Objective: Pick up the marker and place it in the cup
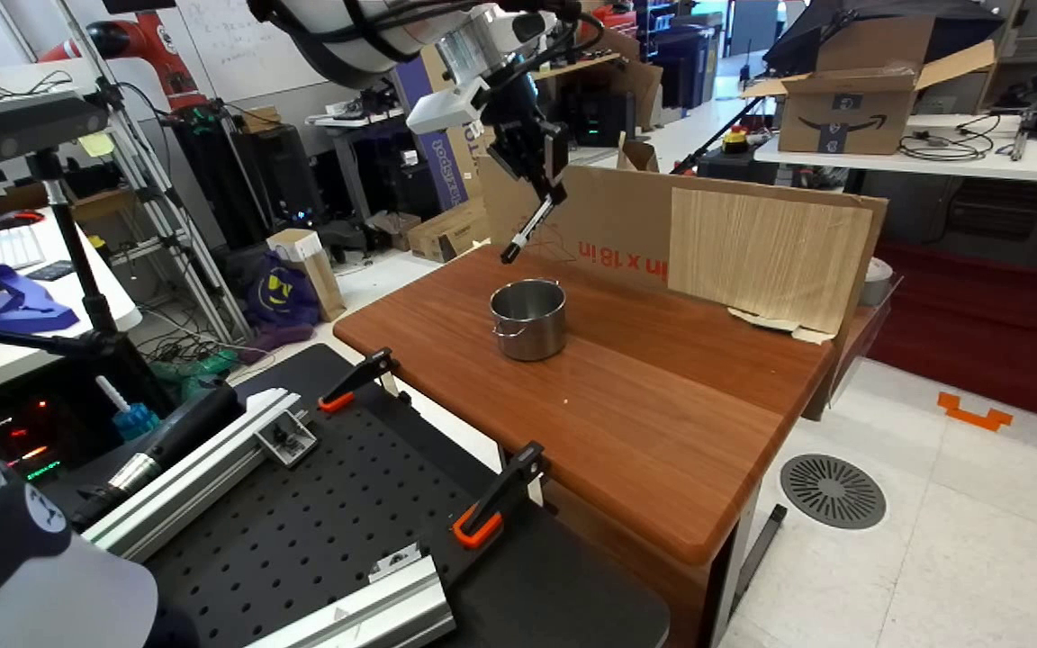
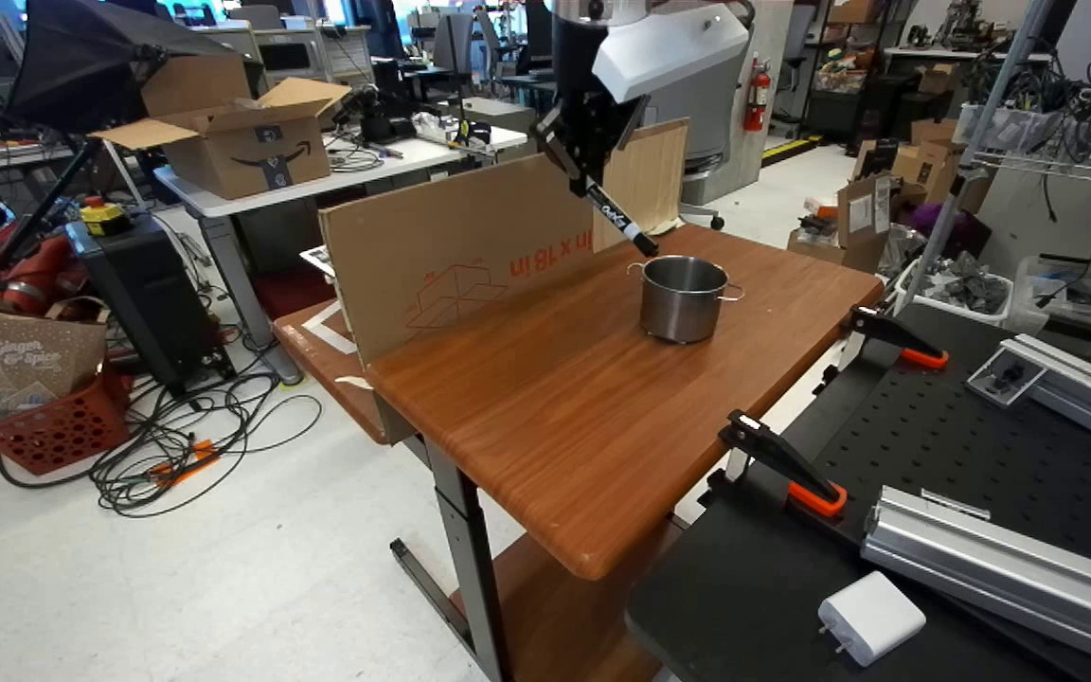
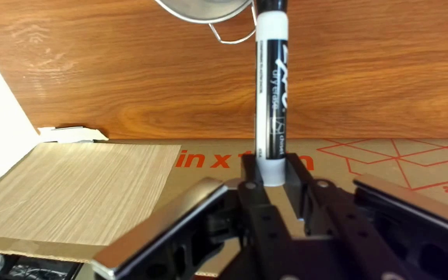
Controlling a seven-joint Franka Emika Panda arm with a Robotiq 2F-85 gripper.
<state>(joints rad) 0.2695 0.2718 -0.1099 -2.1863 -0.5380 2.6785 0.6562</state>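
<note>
Black and white, the marker (image 3: 271, 97) slants down in mid-air from the hand (image 3: 272, 171), whose two fingers (image 3: 249, 169) are clamped on its pale end. Lower than the hand, near the marker's dark tip, I see the metal cup (image 2: 681, 305) upright on the wooden surface (image 1: 644, 423). Behind the hand, from where I stand, rises a cardboard panel (image 1: 608, 202).

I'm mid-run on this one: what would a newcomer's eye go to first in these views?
Most likely the black-and-white marker, which looms large in the wrist view, its white end pinched in the tool. Next, probably the shiny metal cup, standing upright on the wooden table in both exterior views. After that, perhaps the red-lettered cardboard panel standing along the table's edge in an exterior view.
</note>
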